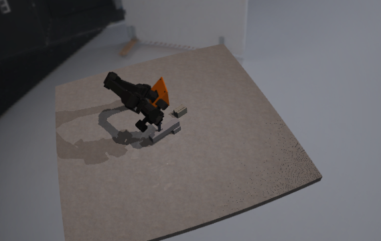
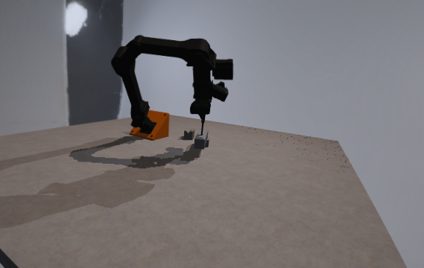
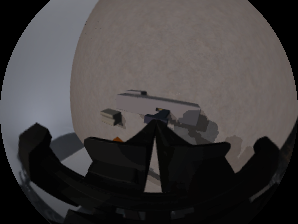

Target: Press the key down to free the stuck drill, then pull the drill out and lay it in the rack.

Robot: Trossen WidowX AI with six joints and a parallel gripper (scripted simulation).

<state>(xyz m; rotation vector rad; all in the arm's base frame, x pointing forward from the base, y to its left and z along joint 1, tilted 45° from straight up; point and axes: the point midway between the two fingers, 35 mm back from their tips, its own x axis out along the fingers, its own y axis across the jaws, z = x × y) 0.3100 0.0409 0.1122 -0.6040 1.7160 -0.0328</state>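
A long grey block (image 1: 165,131) (image 2: 200,143) (image 3: 155,102) lies on the table under the arm. A small dark blue part (image 3: 150,118), which looks like the key, shows at the block's near side in the wrist view. My gripper (image 1: 159,129) (image 2: 202,133) (image 3: 154,123) is shut and empty, pointing down with its tips at or just above the dark blue part; contact cannot be told. A small beige block with a notched top, which looks like the rack (image 1: 180,111) (image 2: 188,135) (image 3: 109,116), stands beside the grey block. I cannot make out the drill clearly.
The orange base bracket (image 1: 162,92) (image 2: 162,124) of the arm stands behind the small beige block. A small grey piece (image 1: 177,130) sits against the long block's outer side. The arm's shadows fall across the brown table (image 1: 210,161) (image 2: 271,208).
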